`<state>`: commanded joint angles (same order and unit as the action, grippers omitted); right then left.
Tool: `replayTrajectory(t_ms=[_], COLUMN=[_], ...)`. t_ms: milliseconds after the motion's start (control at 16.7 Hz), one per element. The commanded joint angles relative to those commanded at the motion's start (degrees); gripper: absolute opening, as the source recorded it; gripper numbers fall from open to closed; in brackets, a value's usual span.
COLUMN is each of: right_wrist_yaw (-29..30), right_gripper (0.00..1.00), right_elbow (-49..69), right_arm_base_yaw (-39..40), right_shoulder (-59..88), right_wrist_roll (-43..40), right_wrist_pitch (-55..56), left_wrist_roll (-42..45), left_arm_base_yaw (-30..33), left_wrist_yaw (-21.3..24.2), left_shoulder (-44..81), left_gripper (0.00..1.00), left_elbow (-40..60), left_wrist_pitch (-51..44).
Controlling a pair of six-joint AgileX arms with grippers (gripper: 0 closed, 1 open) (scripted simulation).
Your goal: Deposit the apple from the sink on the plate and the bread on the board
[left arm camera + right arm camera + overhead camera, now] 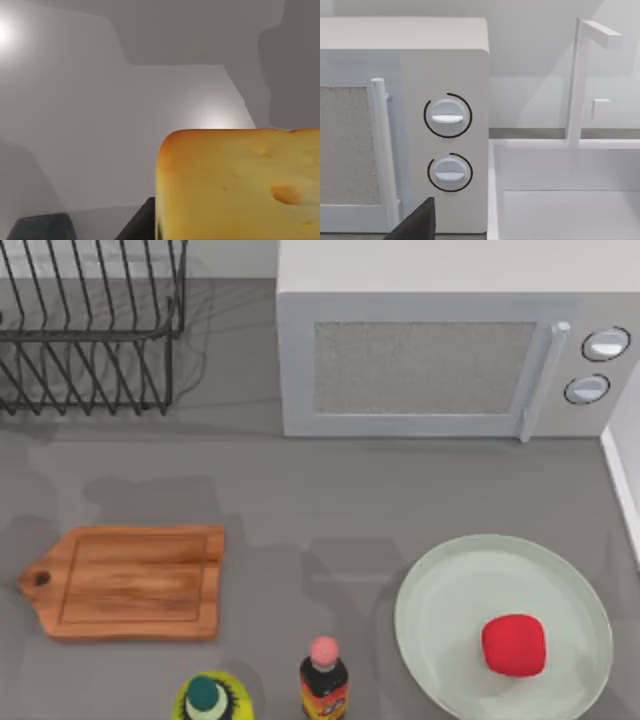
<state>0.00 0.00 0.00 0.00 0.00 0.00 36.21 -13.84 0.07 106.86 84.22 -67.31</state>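
Observation:
The red apple rests on the pale green plate at the table's front right. On the left lies the wooden board, with nothing on it. The golden bread looms very close in the left wrist view. My left gripper is shut on it, dark finger parts showing beside the loaf against a plain grey background. A dark part of my right gripper appears in the right wrist view, facing the microwave's knobs and the white sink.
A microwave stands at the back, a black wire dish rack at the back left. A pink-capped dark bottle and a yellow-green bottle stand at the front edge. A white faucet rises behind the sink.

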Motion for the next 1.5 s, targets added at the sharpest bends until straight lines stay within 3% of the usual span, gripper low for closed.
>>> replayTrajectory(t_ms=[420, 720, 960, 1500], right_wrist_yaw=[0.0, 0.0, 0.0, 0.0], right_gripper=[1.0, 1.0, 1.0, 1.0], right_elbow=[0.0, 0.0, 0.0, 0.0], right_arm_base_yaw=[0.0, 0.0, 0.0, 0.0], right_shoulder=[0.0, 0.0, 0.0, 0.0], right_wrist_roll=[0.0, 0.0, 0.0, 0.0], right_wrist_pitch=[0.0, 0.0, 0.0, 0.0], left_wrist_roll=[-1.64, -16.58, -39.2, -104.74], left_arm_base_yaw=[0.29, 3.58, 8.09, 20.52], left_wrist_yaw=[-0.02, 0.0, 0.02, 0.13], left_shoulder=[0.26, 0.94, 1.21, -2.27], left_gripper=[0.0, 0.0, 0.0, 0.0], left_elbow=[-0.14, -0.88, -2.37, -9.29], left_wrist_pitch=[0.07, 0.1, 0.53, 4.28])
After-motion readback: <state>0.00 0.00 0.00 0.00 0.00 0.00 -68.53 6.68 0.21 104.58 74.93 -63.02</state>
